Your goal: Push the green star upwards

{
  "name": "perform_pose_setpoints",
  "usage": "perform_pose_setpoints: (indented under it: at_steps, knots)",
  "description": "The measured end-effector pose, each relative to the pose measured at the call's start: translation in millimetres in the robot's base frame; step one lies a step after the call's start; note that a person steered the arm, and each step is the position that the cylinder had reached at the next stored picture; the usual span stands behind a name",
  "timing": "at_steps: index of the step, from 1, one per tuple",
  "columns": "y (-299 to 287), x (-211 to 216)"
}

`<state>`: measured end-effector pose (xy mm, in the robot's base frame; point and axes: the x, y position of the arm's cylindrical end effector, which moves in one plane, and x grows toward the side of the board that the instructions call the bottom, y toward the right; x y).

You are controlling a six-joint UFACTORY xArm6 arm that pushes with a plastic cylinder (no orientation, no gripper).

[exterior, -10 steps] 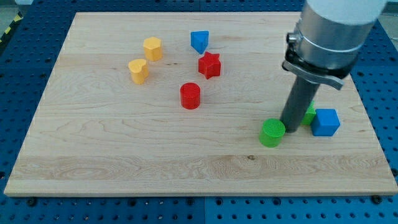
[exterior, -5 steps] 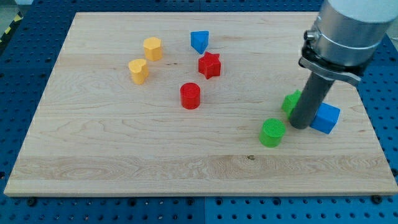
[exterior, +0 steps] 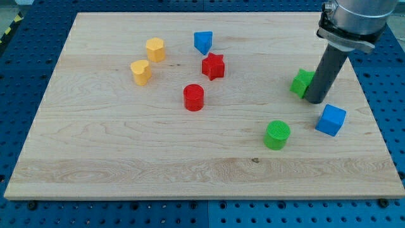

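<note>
Blue pegboard frames a pale wooden worktop [exterior: 126,145] on which small plastic blocks are scattered. Near the right edge, above its midpoint, stands the green star-shaped block [exterior: 302,83], partly hidden by the dark rod. My tip [exterior: 316,101] rests on the wood, touching the star's lower right side. No jaws exist on this rod, so nothing is grasped or released.

Below the tip and apart from it, toward the bottom right corner, lies the blue cube [exterior: 331,120], with the green cylinder [exterior: 277,135] to its left.

Around the middle of the top edge sit the blue pointed block [exterior: 202,42] and, just under it, the red star [exterior: 213,66]. The red cylinder [exterior: 193,97] stands nearer the centre.

Toward the top left corner sit the yellow rounded block [exterior: 155,49] and the yellow heart-shaped block [exterior: 140,72], close together.
</note>
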<state>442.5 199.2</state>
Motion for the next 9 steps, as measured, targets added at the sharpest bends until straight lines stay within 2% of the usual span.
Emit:
perform_pose_setpoints:
  at_steps: [4,5,6,7,9]
  knots:
    - [8,-83]
    - [1,-90]
    - [1,-64]
    - [-10,-64]
    - [-42,-95]
